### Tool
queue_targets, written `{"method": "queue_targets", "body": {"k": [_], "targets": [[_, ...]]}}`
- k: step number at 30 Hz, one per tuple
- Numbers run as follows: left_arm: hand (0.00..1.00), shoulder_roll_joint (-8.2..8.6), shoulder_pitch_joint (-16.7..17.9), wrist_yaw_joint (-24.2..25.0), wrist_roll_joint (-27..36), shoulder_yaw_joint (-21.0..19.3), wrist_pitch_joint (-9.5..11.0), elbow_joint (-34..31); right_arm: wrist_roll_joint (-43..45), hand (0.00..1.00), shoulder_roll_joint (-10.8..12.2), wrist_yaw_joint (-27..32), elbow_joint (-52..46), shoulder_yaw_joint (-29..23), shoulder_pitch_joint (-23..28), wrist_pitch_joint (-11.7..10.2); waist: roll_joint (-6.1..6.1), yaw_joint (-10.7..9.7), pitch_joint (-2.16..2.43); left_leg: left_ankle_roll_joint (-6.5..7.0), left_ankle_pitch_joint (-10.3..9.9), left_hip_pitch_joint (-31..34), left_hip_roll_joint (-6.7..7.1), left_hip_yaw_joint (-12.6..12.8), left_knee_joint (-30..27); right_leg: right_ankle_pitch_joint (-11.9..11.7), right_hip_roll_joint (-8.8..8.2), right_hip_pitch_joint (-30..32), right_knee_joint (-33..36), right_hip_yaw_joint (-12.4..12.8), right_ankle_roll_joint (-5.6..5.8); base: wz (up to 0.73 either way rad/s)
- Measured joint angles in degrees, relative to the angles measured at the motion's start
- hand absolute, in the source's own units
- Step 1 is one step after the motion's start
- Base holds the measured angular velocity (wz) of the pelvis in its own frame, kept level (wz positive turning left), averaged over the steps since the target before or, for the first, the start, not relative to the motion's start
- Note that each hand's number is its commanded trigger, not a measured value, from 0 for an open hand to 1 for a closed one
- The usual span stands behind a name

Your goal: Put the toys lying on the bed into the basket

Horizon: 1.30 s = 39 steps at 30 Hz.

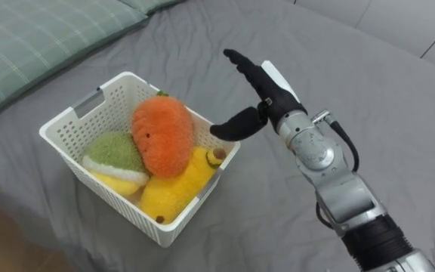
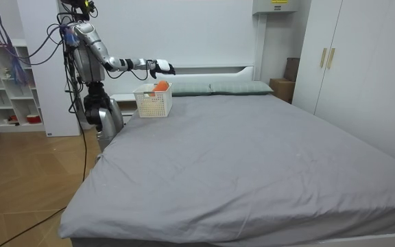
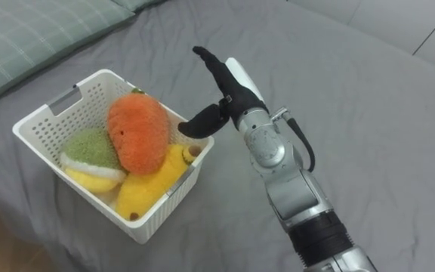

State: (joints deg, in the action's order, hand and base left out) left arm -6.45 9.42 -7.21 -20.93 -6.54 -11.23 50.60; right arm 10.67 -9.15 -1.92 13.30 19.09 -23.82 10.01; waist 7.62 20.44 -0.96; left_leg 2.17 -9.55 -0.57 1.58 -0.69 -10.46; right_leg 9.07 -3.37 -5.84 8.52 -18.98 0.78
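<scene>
A white slatted basket sits on the grey bed near its edge. It holds an orange carrot plush on top, a yellow banana plush and a green and yellow plush. My right hand hovers just beyond the basket's right corner, open, fingers straight, thumb toward the rim, holding nothing. In the room view I stand at the bed's head corner with the hand above the basket.
A green checked pillow lies left of the basket, and further pillows line the headboard. The grey bed sheet stretches wide to the right. White shelves stand behind me and a wardrobe stands at the room view's right.
</scene>
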Motion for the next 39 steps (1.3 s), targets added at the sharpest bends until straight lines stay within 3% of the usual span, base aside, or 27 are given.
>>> {"method": "queue_targets", "body": {"k": [7,10,11,13,16,22,25,27,29,34,39], "targets": [[0.00,-1.21,0.07,0.01,0.02,-0.14,0.28,1.11,-4.97,0.00,-0.97,1.68,4.07,-0.16,0.14,-0.32,0.28,-0.20,-0.12,0.01,0.00,-0.11,0.00,0.14,-0.03,0.00,-0.02,0.02,0.00,0.31,0.00,0.00],[0.00,-1.29,0.57,-0.15,0.00,-0.34,0.28,1.19,-8.30,0.00,-1.70,3.07,4.06,-0.51,0.18,-0.99,0.00,-1.33,-0.31,0.03,0.00,-0.01,0.03,0.05,-0.29,0.00,-0.04,0.06,0.00,-0.04,0.00,0.02],[0.00,-1.16,0.57,-0.15,0.02,-0.66,0.31,1.19,-10.01,0.00,-1.70,4.02,4.10,-1.75,0.75,-1.79,-0.41,-1.59,-0.60,0.03,0.00,-0.06,0.04,0.05,-0.65,0.00,-0.03,0.00,-0.02,0.21,0.00,0.00],[0.00,-0.89,0.65,-0.20,0.37,-1.42,0.51,1.21,-13.12,0.00,-1.75,6.20,4.01,-3.89,2.35,-3.20,-0.75,-2.03,-0.62,0.06,-0.02,-0.20,0.02,0.26,-0.73,-0.01,-0.03,-0.08,-0.01,0.61,0.00,0.00],[0.00,-0.93,2.39,-0.69,0.63,-2.37,2.34,1.30,-15.02,0.00,-1.73,8.46,3.79,-7.05,6.86,-6.10,-1.96,-4.30,-0.59,0.21,-0.12,-0.73,-0.02,0.86,-0.75,-0.06,0.00,-0.28,0.01,1.72,0.06,-0.11],[0.00,-0.85,4.76,-2.73,0.62,-7.36,4.34,6.30,-20.70,0.00,-2.17,13.16,3.77,-17.14,17.22,-7.70,-5.13,-9.30,1.20,0.27,-0.16,-3.20,-0.75,5.15,1.12,-0.19,0.40,-0.01,0.25,5.51,0.24,-0.34],[0.00,-0.99,5.15,-3.46,0.60,-8.08,5.72,7.77,-25.41,0.00,-4.08,16.27,3.74,-21.32,18.42,-9.07,-5.70,-13.03,1.48,0.12,-0.18,-3.38,-1.14,6.33,1.49,-0.23,0.74,0.53,0.39,7.00,0.17,-0.28],[0.00,-0.98,5.71,-3.62,1.26,-8.57,7.07,8.50,-30.68,0.00,-5.73,18.42,3.43,-24.50,18.86,-10.80,-5.75,-14.24,1.39,-0.23,-0.37,-4.53,-1.73,8.85,2.36,-0.35,1.41,0.72,0.69,9.45,0.00,-0.54],[0.00,-0.91,5.98,-4.46,1.24,-9.28,7.71,8.23,-35.24,0.00,-6.06,19.31,2.63,-28.15,19.74,-11.64,-5.36,-15.76,1.37,-0.50,-0.58,-5.29,-2.01,9.79,2.75,-0.35,1.79,0.35,0.52,10.54,0.00,-0.30],[0.00,-0.62,5.78,-6.48,3.61,-9.09,7.38,7.99,-47.51,0.00,-6.20,22.13,-0.72,-34.97,22.69,-14.24,-5.01,-18.99,0.95,-0.81,-1.11,-5.69,-2.79,12.40,2.83,-0.58,2.47,1.18,0.49,11.98,-0.30,-0.24],[0.00,-0.50,7.15,-7.38,4.54,-9.05,7.00,8.00,-60.38,0.00,-6.00,22.70,5.34,-40.29,25.37,-14.12,-5.95,-22.07,0.24,-1.00,-1.36,-6.02,-3.04,13.36,2.93,-0.61,2.78,1.25,0.38,12.89,-0.35,-0.09]]}}
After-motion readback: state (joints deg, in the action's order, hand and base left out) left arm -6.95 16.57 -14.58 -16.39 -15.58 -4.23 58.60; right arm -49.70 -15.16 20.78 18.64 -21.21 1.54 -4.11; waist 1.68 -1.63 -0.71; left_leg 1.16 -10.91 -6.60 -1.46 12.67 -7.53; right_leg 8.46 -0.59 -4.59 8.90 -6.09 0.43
